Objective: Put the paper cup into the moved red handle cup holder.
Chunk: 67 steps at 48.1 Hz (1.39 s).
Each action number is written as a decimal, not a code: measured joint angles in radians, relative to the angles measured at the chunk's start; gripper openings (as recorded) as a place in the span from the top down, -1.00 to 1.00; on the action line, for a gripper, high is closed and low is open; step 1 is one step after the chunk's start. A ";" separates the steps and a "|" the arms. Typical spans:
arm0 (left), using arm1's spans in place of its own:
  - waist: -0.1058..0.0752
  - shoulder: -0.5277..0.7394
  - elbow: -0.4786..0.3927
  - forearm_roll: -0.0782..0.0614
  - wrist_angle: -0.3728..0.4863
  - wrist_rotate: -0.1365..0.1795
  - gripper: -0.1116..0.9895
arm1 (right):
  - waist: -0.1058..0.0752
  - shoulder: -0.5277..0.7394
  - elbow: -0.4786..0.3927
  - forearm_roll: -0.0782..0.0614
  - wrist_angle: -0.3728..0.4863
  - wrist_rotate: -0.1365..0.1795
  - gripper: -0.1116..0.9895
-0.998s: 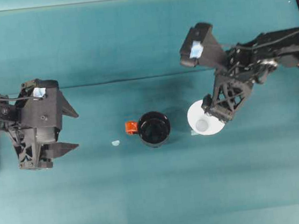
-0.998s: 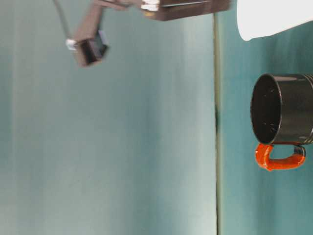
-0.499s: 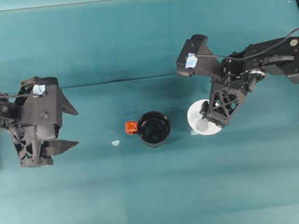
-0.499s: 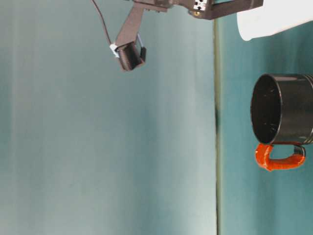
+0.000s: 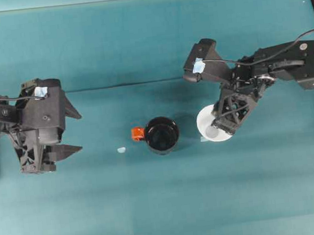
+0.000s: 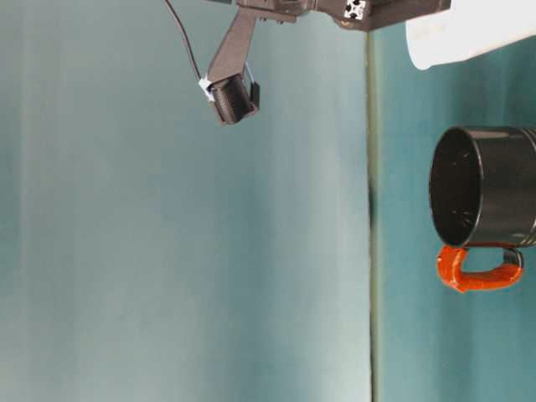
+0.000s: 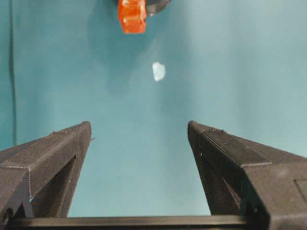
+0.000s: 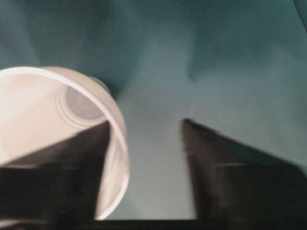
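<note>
Overhead exterior view: no brand, label or readable writing shows on the paper cup (image 5: 208, 124) or on the red handle cup holder (image 5: 162, 134). In the table-level view a small black-and-white patterned tag sits on the right arm, too small to read.

The right gripper (image 5: 221, 126) hangs over the paper cup, which stands on the teal surface (image 5: 167, 207) just beside the holder, on the side away from the holder's red handle. In the right wrist view its jaws are spread, one finger (image 8: 53, 167) inside the cup's white rim and the other (image 8: 225, 163) outside over bare surface; whether the inner finger touches the wall cannot be told.

The left gripper (image 5: 64, 136) rests well apart from the holder, jaws wide and holding nothing; the left wrist view shows the two fingers spread over bare surface, with a small pale scrap (image 7: 159, 71) lying beyond them near the holder's handle.
</note>
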 measured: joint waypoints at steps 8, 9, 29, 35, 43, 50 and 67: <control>0.000 0.002 0.000 0.000 -0.002 0.000 -0.83 | 0.009 0.000 -0.006 0.028 -0.002 0.000 0.97; 0.000 0.000 0.000 0.000 0.000 0.000 -0.83 | 0.011 0.000 -0.008 0.029 -0.002 0.000 0.97; 0.003 0.000 0.000 -0.002 0.000 -0.005 -0.83 | 0.009 -0.002 -0.029 0.057 0.041 0.000 0.98; 0.005 0.002 0.000 0.000 0.000 -0.005 -0.83 | -0.006 -0.029 -0.120 0.069 0.169 0.002 0.98; 0.005 0.002 -0.002 0.000 0.000 -0.005 -0.83 | -0.040 -0.061 -0.247 0.066 0.322 0.002 0.98; 0.005 0.000 -0.002 0.000 0.000 -0.008 -0.83 | -0.040 -0.075 -0.313 0.064 0.393 0.000 0.98; 0.005 0.002 -0.002 0.000 0.000 -0.008 -0.83 | 0.012 -0.020 -0.512 0.055 0.390 -0.012 0.98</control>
